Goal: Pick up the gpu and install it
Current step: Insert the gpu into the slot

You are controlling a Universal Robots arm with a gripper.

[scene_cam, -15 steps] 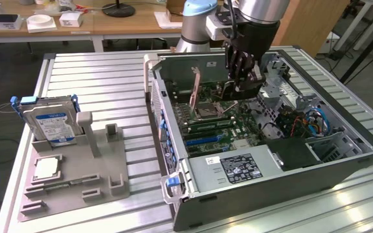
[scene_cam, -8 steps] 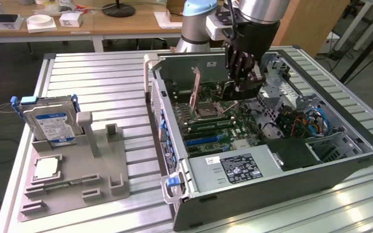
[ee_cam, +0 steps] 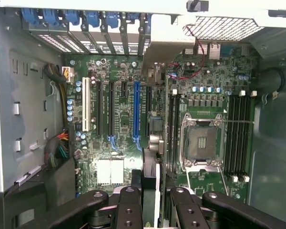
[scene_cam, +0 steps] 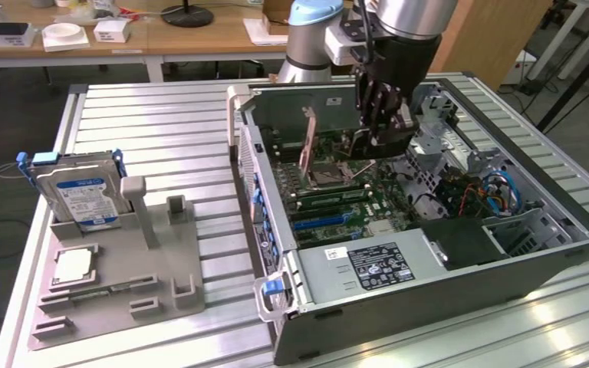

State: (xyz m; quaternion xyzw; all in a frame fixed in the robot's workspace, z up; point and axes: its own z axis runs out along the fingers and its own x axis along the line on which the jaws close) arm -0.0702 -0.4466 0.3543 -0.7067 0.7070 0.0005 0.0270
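Wrist view: my gripper (ee_cam: 152, 202) is clamped on the gpu (ee_cam: 156, 183), which I see edge-on between the fingers. Its long axis runs parallel to the blue slot (ee_cam: 136, 109) and sits just beside it, on the CPU socket (ee_cam: 201, 143) side.

Exterior view: I see the gripper inside the open computer case (scene_cam: 428, 307). It holds the gpu upright above the motherboard, bracket end toward the rear wall.

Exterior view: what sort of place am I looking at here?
Probably a robotics lab or test workshop: a robot arm whose fingers hold the gpu inside an open computer case, on a slatted metal table, with cluttered wooden desks behind.
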